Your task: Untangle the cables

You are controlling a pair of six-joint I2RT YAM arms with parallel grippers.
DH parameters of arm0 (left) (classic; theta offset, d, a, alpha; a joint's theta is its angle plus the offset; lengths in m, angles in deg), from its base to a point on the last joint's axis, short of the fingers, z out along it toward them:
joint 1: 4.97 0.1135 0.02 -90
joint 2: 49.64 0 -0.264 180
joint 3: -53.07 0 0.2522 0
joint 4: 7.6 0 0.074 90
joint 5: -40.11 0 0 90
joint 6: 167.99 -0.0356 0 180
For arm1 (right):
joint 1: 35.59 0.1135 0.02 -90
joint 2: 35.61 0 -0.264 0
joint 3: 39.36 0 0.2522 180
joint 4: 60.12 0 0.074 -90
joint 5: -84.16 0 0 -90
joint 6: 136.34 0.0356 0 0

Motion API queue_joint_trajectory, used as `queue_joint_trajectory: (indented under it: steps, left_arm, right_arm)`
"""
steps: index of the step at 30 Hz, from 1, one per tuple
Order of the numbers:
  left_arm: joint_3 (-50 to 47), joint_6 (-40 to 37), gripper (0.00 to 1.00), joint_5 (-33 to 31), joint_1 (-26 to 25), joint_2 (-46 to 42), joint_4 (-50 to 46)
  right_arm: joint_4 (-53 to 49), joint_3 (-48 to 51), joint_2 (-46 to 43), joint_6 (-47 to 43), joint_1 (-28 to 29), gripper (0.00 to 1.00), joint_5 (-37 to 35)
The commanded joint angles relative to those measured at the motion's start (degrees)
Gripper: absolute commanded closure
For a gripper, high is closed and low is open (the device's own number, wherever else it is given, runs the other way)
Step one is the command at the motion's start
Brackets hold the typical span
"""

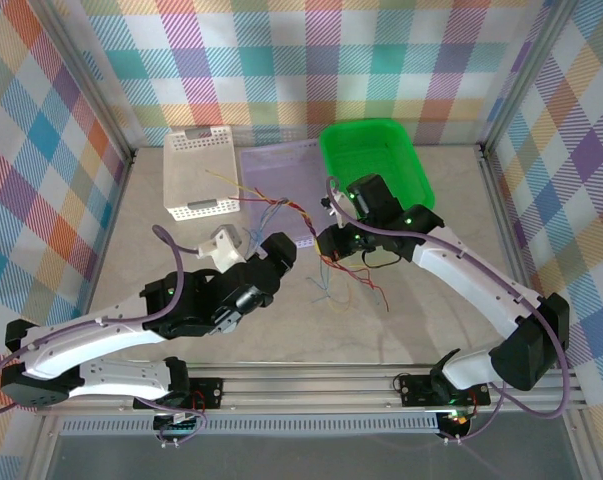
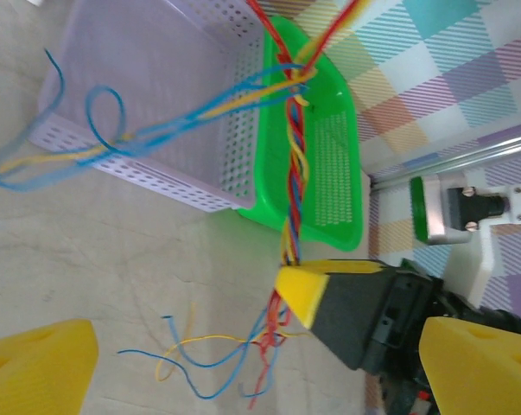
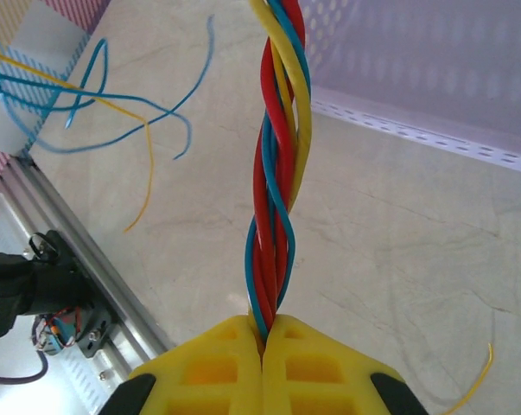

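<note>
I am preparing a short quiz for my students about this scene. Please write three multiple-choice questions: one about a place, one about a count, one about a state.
1. Which basket stands between the other two? A the white basket; B the green basket; C the lilac basket.
2. How many colours has the twist of wires in the right hand? A three; B two; C five.
3. The right hand is: A open, holding nothing; B shut on the wires; C shut on a basket rim.
Answers: C, the white basket is on its left and the green basket on its right; A, red, yellow and blue show; B, it is closed around them.
</note>
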Motion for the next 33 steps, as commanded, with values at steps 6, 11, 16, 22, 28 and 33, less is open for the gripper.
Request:
queue_joint_trajectory:
  steps: [6,11,16,22,28,33]
  left_arm:
    - [4.5,2.8,0.03,-2.0,-0.6,7.2,3.3]
    - [-0.3,6.2,0.04,-7.5,-0.1,2.9,2.7]
    - [-3.7,8.8,0.05,-9.4,2.1,-0.4,0.3]
    - [-5.6,9.4,0.05,-9.3,4.4,-1.6,1.8]
    - [-6.4,9.0,0.05,-8.8,6.1,-1.5,4.3]
    - [-8.3,10.1,0.06,-7.7,7.7,-1.5,4.1]
  right_arm:
    - [2.2,0.0,-1.4,0.2,3.5,1.00,4.0]
    - [4.2,2.3,-4.4,0.6,3.9,1.00,5.9]
    - [5.4,3.2,-6.2,0.6,4.6,1.00,8.8]
    - [5.7,3.1,-6.2,-0.6,7.8,1.00,9.5]
    - [5.4,2.6,-5.5,-1.3,10.5,1.00,9.3]
    - [5.4,2.9,-6.2,-1.9,11.5,1.00,11.2]
